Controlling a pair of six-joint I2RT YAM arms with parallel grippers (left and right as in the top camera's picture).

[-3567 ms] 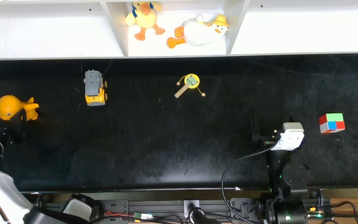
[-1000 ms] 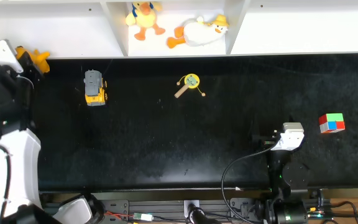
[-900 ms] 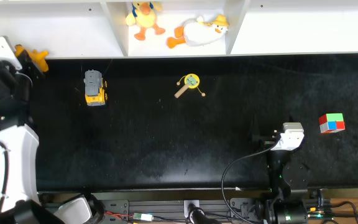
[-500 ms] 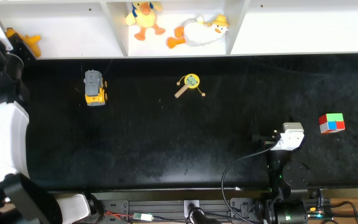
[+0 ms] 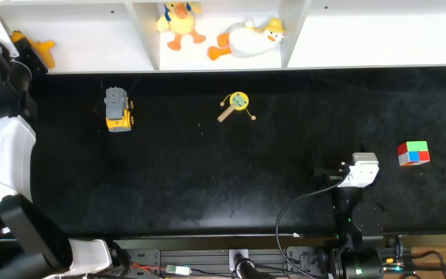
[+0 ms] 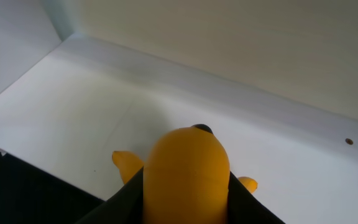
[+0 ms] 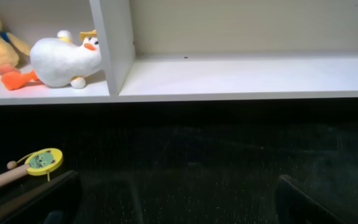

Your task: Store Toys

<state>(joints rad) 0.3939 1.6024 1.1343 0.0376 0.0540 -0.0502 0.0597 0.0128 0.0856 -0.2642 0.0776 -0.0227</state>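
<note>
**Step in hand: placing.** The left hand (image 5: pixel 22 49) is closed on the orange whale (image 6: pixel 187 169), one finger at each flank. It holds the whale inside the left compartment of the shelf (image 6: pixel 73 118). The compartment floor lies just beneath the hand, and the back wall is ahead of it. Whether the whale touches the floor cannot be told.

**Next move (judged).** A short descent, then a release, then a straight withdrawal that keeps clear of the side wall beside the hand.

**Pose.** The left arm is stretched far from its base. The right hand (image 7: pixel 173 208) is empty, with its fingers wide apart, and sits low over the bench (image 7: pixel 197 155). Ahead of it lie a rattle (image 7: pixel 33 163) and, on the shelf, a white duck (image 7: pixel 61 59). A truck (image 5: pixel 118 108) and a cube (image 5: pixel 413 153) also lie unstored on the bench.
</note>
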